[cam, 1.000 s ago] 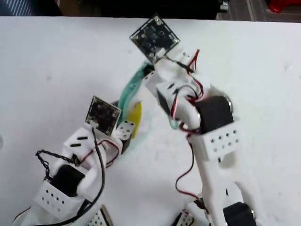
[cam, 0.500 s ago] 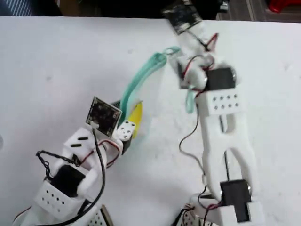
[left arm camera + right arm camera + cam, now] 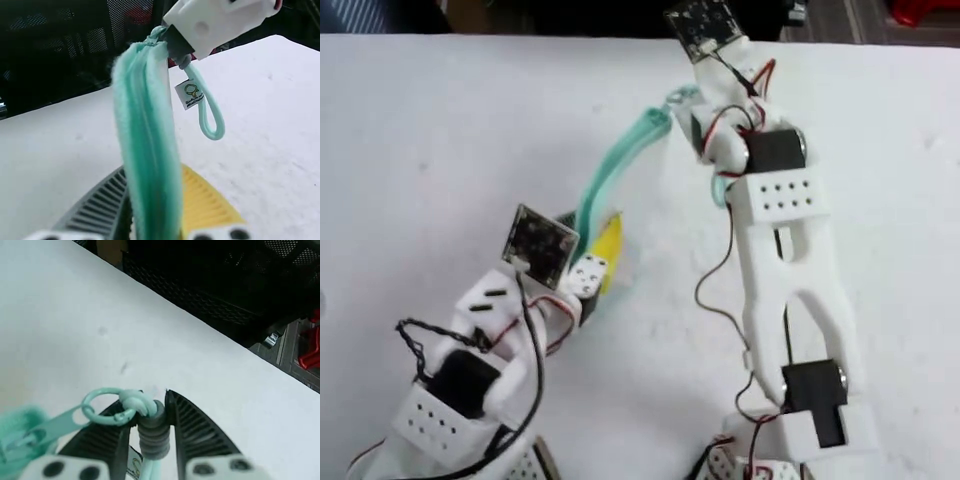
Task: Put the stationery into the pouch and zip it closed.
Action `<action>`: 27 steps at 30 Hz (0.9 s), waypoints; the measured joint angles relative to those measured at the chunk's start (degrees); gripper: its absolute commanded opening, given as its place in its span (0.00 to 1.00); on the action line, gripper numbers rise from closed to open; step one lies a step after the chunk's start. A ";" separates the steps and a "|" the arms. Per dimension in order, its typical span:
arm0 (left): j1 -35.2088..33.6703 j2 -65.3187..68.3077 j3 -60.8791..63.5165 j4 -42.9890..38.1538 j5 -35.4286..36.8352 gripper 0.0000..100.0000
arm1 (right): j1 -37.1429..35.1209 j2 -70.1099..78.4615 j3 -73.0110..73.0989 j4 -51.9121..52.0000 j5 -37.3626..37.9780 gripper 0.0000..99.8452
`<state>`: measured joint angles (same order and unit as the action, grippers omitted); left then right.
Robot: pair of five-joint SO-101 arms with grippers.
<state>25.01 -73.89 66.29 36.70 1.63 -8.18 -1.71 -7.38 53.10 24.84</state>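
While the right gripper [image 3: 152,402] is clamped shut on the grey-beaded pull cord [image 3: 151,432] at the far end of the pouch [image 3: 610,180], the left gripper [image 3: 152,210] pinches the near end, with the green zip band [image 3: 147,150] between its grey and yellow jaws. The pouch runs stretched between them over the white table [image 3: 440,130]. The zip tab [image 3: 52,424] looks drawn right to the far end, though I cannot be sure the teeth are shut all along. A good finish needs the pull in line with the band, taut, with the left grip firm as an anchor.
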 measured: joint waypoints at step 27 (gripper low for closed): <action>0.00 -1.49 1.32 0.18 0.00 0.02 | -17.58 -21.27 -22.95 36.66 -20.92 0.30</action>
<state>25.01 -75.38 67.60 36.88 1.63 -25.76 -22.99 -30.33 89.76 3.91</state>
